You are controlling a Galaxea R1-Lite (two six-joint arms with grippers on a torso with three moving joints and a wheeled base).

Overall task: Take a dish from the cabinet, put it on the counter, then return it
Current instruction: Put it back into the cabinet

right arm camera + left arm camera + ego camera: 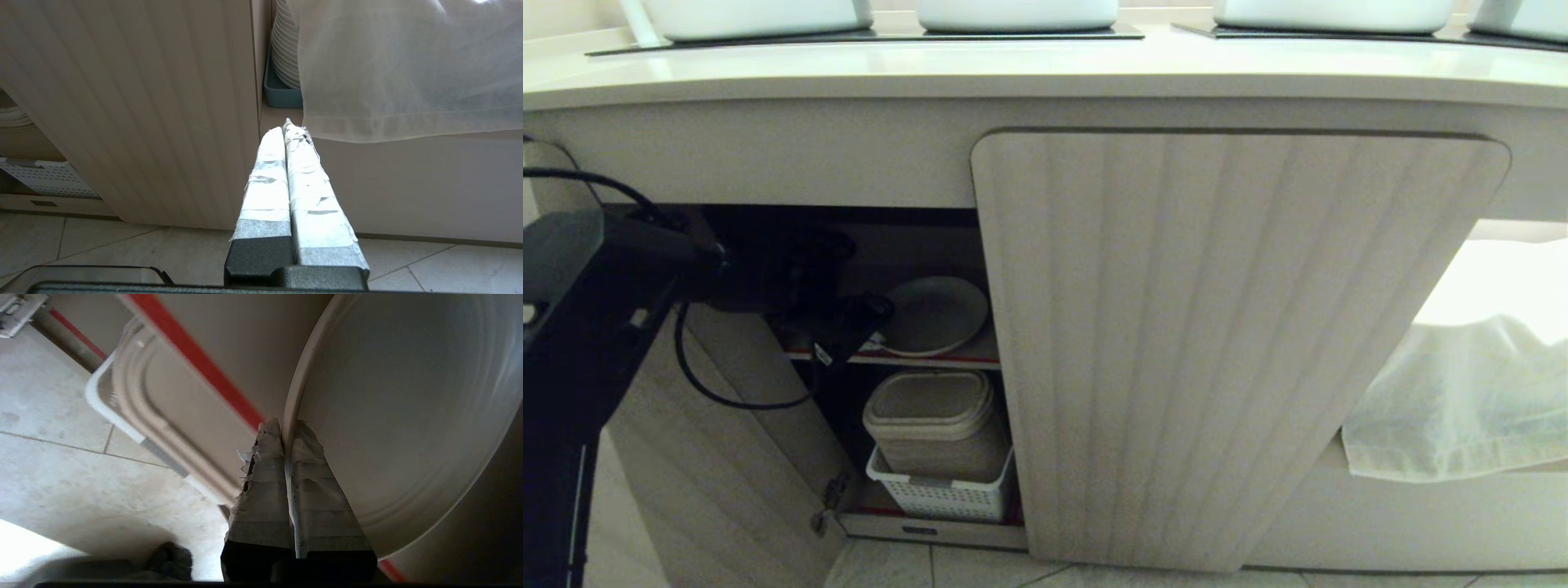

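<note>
Gripping the near rim of the dish [400,416] between its closed fingers, the left claw [288,430] holds it at the red-edged shelf [196,355] inside the cabinet [1225,343], and the next move, I think, needs a level pull outward and then up to the bench [1045,69] above.

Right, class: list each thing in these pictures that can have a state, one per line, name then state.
left gripper: shut on the dish's rim, inside the cabinet.
right gripper: shut, holding nothing, low before the fluted door.
dish: gripped at its edge, above the red-edged shelf.
left cabinet door: swung open.
middle cabinet door: shut.
lidded container: lid on, standing in the white basket.
cloth: hanging over an edge.
</note>
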